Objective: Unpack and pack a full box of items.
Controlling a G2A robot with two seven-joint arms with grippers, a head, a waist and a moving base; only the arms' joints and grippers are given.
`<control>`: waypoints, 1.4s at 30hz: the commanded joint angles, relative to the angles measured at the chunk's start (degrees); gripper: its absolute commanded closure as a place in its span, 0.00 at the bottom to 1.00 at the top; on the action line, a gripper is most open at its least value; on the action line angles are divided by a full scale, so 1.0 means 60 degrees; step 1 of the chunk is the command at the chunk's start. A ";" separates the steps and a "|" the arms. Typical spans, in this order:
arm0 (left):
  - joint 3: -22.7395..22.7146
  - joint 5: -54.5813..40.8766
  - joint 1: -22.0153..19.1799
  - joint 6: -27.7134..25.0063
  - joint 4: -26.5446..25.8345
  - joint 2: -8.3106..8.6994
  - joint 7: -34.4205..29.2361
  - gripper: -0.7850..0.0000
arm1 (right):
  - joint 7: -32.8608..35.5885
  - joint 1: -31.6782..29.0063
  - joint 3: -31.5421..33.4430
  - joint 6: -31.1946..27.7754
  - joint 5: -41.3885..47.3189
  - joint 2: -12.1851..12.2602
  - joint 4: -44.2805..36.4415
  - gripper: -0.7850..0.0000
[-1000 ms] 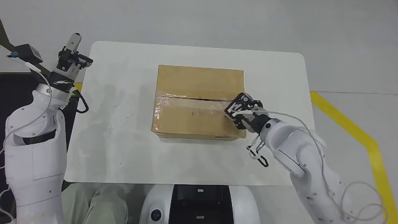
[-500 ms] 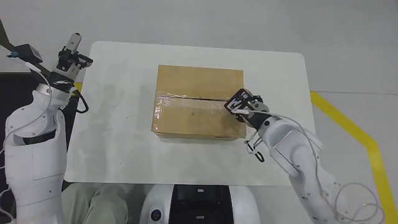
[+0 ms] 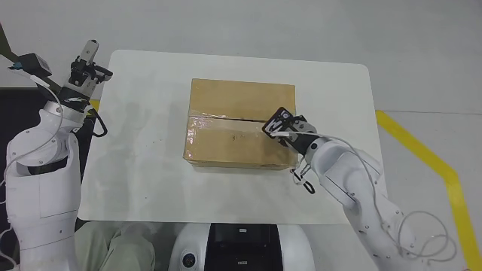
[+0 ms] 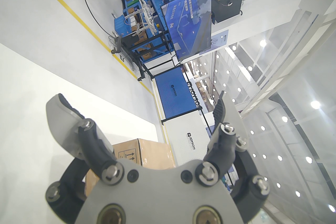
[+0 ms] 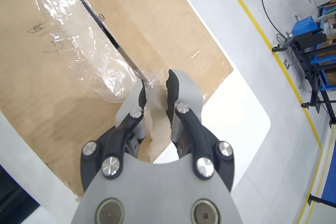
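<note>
Top view: a sealed cardboard box [image 3: 226, 102] lies at the middle of the white table [image 3: 331, 90]. Its two top flaps are shut, and a strip of clear tape [image 3: 226, 126] runs along their seam from 9 to 3 o'clock. The right pincer [image 3: 280, 123] sits at the 3 o'clock end of that seam, low over the box top.

Right wrist view: the right pincer [image 5: 156, 83] is closing around the crumpled end of the clear tape [image 5: 65, 7], its fingers still apart. Farther along, the strip lies stuck down, wrinkled and shiny, over the dark gap between the flaps.

Left wrist view: the left pincer [image 4: 141, 99] is spread wide with nothing in it, pointing up into the hall, with the cardboard box [image 4: 152, 154] low behind it. From above, the left pincer [image 3: 90, 49] stands at the table's 10 o'clock corner, well apart from the box.

Progress, as judged: unpacking is at its very opening. The tape end is not yet gripped. Most of the seal is yet to be peeled and the flaps yet to be opened. Every item inside, none visible, has to come out and then be packed again.
</note>
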 commanded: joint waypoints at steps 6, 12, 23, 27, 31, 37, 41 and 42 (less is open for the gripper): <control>0.0000 0.0000 0.0000 0.0000 0.0000 0.0000 0.0000 0.00 | 0.0109 0.0009 0.0001 0.0241 -0.0070 -0.0018 -0.0090 1.00; 0.0000 0.0000 0.0000 0.0000 0.0000 0.0000 0.0000 0.00 | -0.0167 -0.0248 0.0083 0.0546 0.0022 -0.0021 -0.0675 1.00; 0.0000 0.0000 0.0000 0.0000 0.0000 0.0000 0.0000 0.00 | -0.1395 -0.1115 0.0643 0.1304 0.0060 0.0020 -0.1620 1.00; 0.0000 0.0000 0.0000 0.0000 0.0000 0.0000 0.0000 0.00 | -0.1880 -0.1269 0.0850 0.1510 0.0391 0.0014 -0.1568 1.00; 0.0000 0.0000 0.0000 0.0000 0.0000 0.0000 0.0000 0.00 | -0.2462 -0.1514 0.1086 0.1729 0.0653 0.0016 -0.1636 1.00; 0.0000 0.0000 0.0000 0.0000 0.0000 0.0000 0.0000 0.00 | -0.3556 -0.2027 0.1482 0.1836 0.1046 0.0037 -0.1969 1.00; 0.0000 0.0000 0.0000 0.0000 0.0000 0.0000 0.0000 0.00 | -0.3868 -0.2227 0.1590 0.1864 0.1089 0.0045 -0.2013 1.00; 0.0000 0.0000 0.0000 0.0000 0.0000 0.0000 0.0000 0.00 | -0.3784 -0.2233 0.1593 0.1854 0.1055 0.0047 -0.1940 1.00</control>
